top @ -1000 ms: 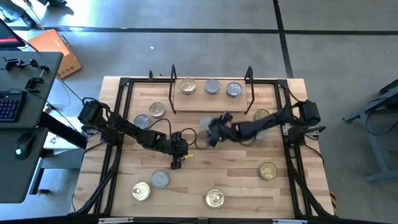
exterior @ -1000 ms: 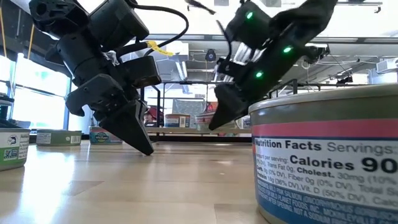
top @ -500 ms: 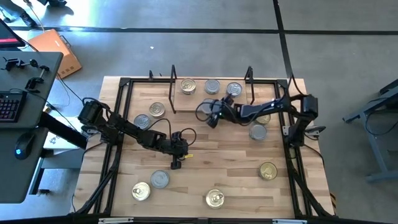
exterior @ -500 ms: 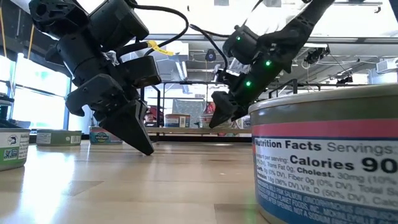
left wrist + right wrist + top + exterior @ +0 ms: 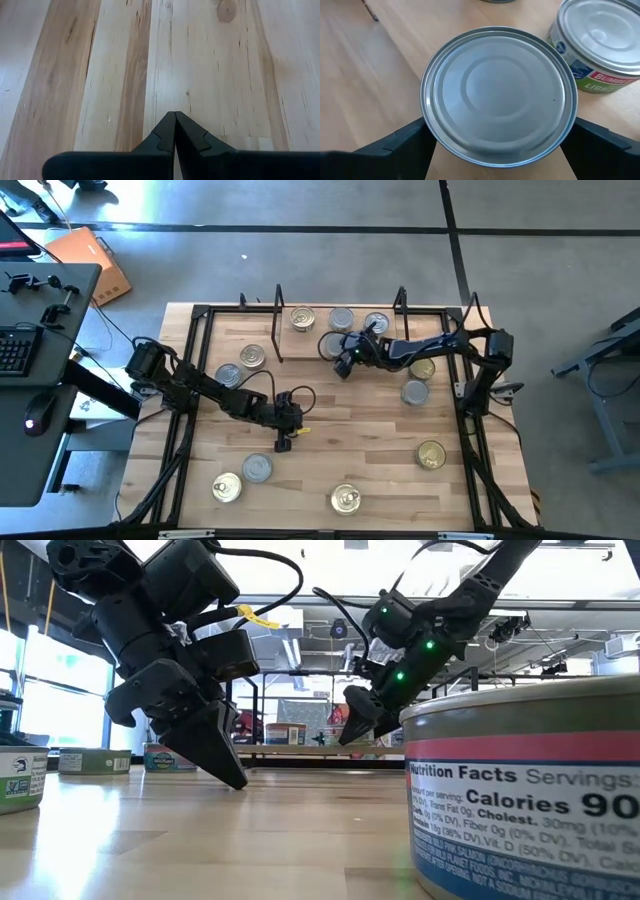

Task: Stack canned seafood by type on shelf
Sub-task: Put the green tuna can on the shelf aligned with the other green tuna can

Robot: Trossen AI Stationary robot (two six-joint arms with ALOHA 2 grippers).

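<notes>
The shelf [image 5: 295,347] stands at the table's far edge with three tins on it: a gold-lidded one [image 5: 302,318] and two silver-lidded ones [image 5: 341,318] [image 5: 376,322]. My right gripper [image 5: 499,132] is at the shelf's near edge, shut on a silver-lidded tin [image 5: 332,345]. A silver-lidded tin with a green label [image 5: 600,45] stands just beyond it. My left gripper [image 5: 283,444] is shut over bare wood mid-table, its tips [image 5: 236,780] close to the tabletop. My right gripper has the silver-lidded tin between its two fingers, one on each side of the round wall [image 5: 426,125] just under the lid's rim. The fingers [image 5: 395,147] come slanting down from the table's right side. The tin sits level, lid up, over the shelf's near edge.
Loose tins lie around the table: two at the left [image 5: 252,357] [image 5: 228,375], three near the front [image 5: 258,468] [image 5: 227,487] [image 5: 346,500], three at the right [image 5: 415,392] [image 5: 431,454] [image 5: 422,368]. One tin [image 5: 520,790] fills the low view's right. A black frame [image 5: 195,380] rims the table.
My right gripper has swung from the middle of the table toward the far edge and the shelf, carrying the silver-lidded tin level with it.
</notes>
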